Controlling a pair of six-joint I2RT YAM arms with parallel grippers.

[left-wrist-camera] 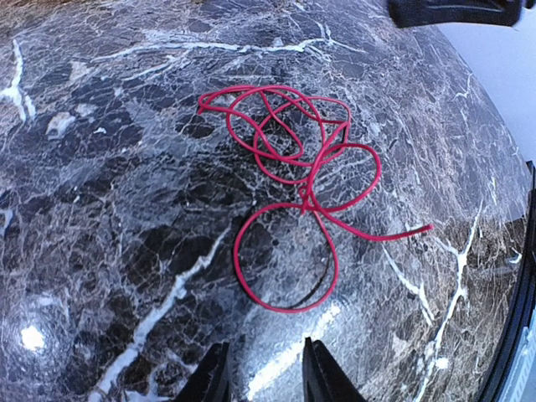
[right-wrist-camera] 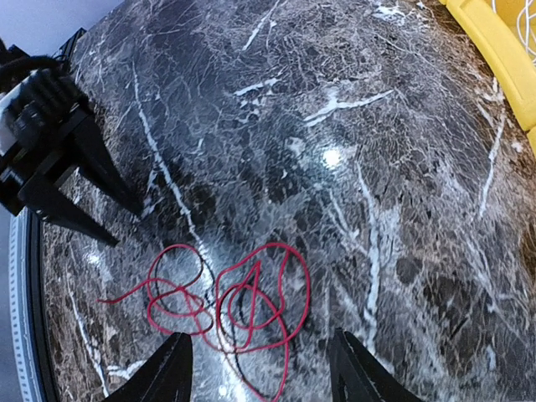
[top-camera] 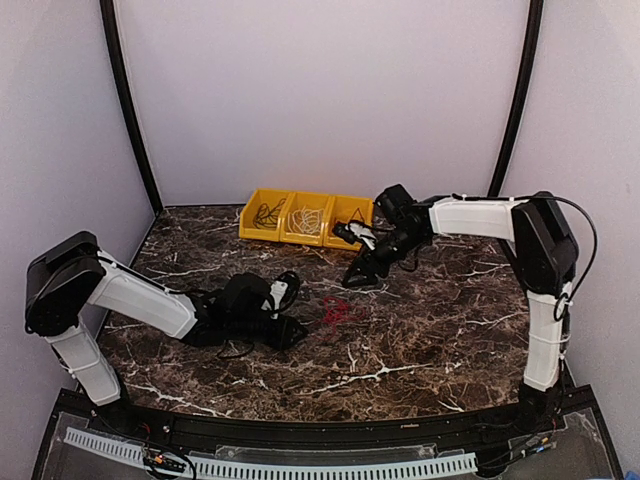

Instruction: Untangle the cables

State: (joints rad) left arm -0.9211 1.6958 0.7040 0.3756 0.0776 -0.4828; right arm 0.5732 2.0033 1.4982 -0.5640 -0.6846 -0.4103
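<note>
- Dark veined marble table [top-camera: 430, 330], white walls around; top view. A row of yellow bins [top-camera: 305, 217] stands at the 12 o'clock edge, with wire bundles inside.
- Top view: red cable [top-camera: 337, 311], one small tangle lying flat near the table's middle. The left gripper [top-camera: 298, 333] is low at its 9 o'clock, and the right gripper [top-camera: 360, 275] is near at its 1 o'clock. Neither touches it.
- Left wrist view: the cable is at 12 o'clock ahead of the gripper, apart from the fingertips [left-wrist-camera: 213, 377]. These stand apart with nothing between them.
- Appearance: thin, glossy, one colour. Several overlapping loops are bunched at the far side, with one large loop nearest the gripper. The strands cross at a pinch point in the middle, and one free end runs out toward 4 o'clock.
- Right wrist view: the cable lies just ahead of the fingers [right-wrist-camera: 163, 373], toward 11 o'clock. They are spread wide and hold nothing. The left gripper sits at 9 o'clock with its fingers splayed.
- Handling, judged: very light and springy, likely to hold its curl. It probably skates on the polished stone, so a one-sided pull would drag the whole tangle.
- Hold, judged: take the free end or the large open loop in one gripper and the bunched loops in the other. The central crossing looks a poor place to pinch.
</note>
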